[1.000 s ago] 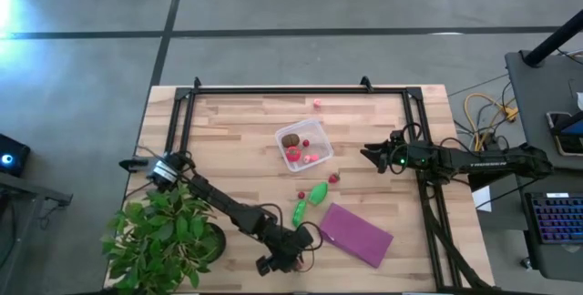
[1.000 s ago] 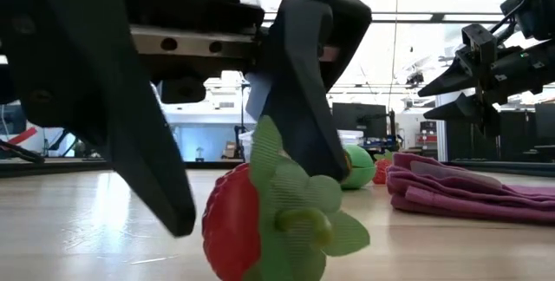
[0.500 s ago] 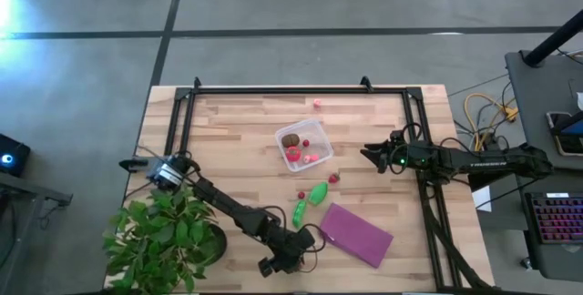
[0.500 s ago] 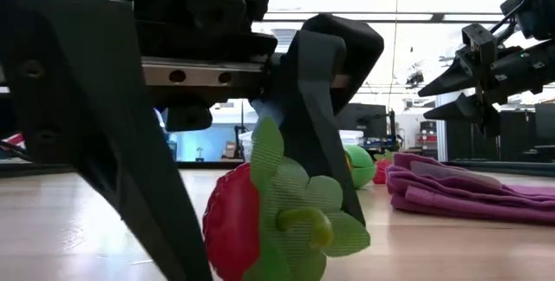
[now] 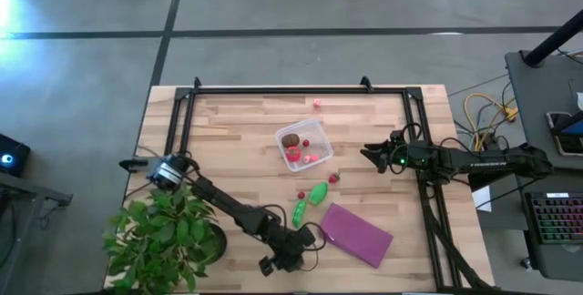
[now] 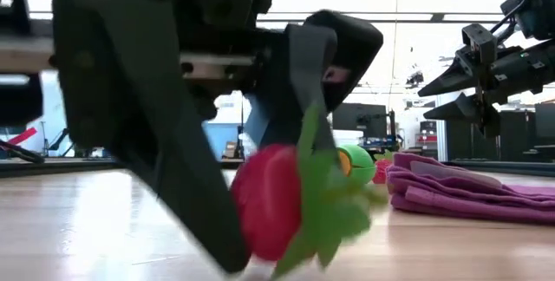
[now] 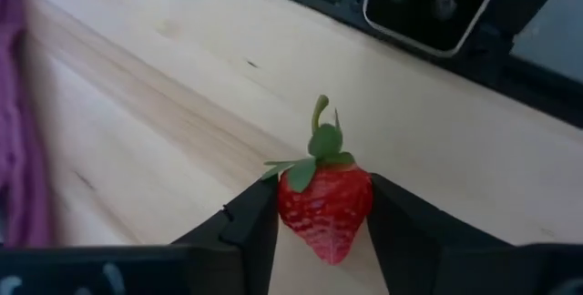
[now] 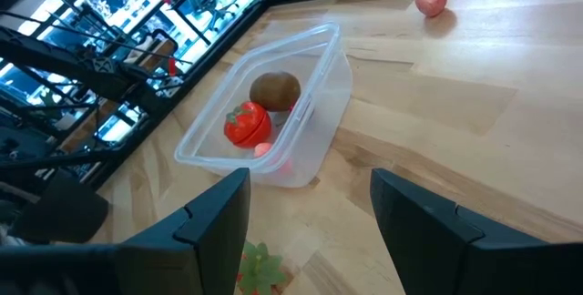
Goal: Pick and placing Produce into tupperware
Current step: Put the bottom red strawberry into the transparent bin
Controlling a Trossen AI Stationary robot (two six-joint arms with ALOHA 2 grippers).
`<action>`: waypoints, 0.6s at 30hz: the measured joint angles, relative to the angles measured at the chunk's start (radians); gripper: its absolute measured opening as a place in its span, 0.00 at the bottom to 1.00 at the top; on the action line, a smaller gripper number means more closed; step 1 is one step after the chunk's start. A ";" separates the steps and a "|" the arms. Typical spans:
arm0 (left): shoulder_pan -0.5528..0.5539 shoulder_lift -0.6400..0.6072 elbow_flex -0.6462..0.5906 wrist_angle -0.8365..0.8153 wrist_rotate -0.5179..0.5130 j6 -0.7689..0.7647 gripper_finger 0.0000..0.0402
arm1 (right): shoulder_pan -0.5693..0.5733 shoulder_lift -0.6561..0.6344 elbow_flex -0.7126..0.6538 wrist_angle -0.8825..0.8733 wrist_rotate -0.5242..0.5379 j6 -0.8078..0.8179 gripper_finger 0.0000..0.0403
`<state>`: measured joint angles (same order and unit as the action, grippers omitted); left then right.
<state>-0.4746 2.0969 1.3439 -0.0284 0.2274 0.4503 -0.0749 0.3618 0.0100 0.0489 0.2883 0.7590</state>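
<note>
While tilted low at table edge | left gripper pinches strawberry

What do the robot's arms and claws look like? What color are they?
Both arms are dark, nearly black, built from jointed tube-like segments with thin black cables looped along them. The left gripper has two chunky, wedge-shaped black fingers. The right gripper has matching flat, dark fingers, and a small green light glows on that arm's wrist. A silver round part sits at the left arm's base.
</note>
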 joint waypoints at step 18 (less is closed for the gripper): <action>0.281 -0.240 0.000 -0.038 -0.177 -0.487 0.36 | 0.000 0.000 0.000 0.000 0.000 0.000 0.54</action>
<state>-0.1939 1.8574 1.3436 -0.0664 0.0500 -0.0368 -0.0747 0.3615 0.0101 0.0486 0.2885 0.7592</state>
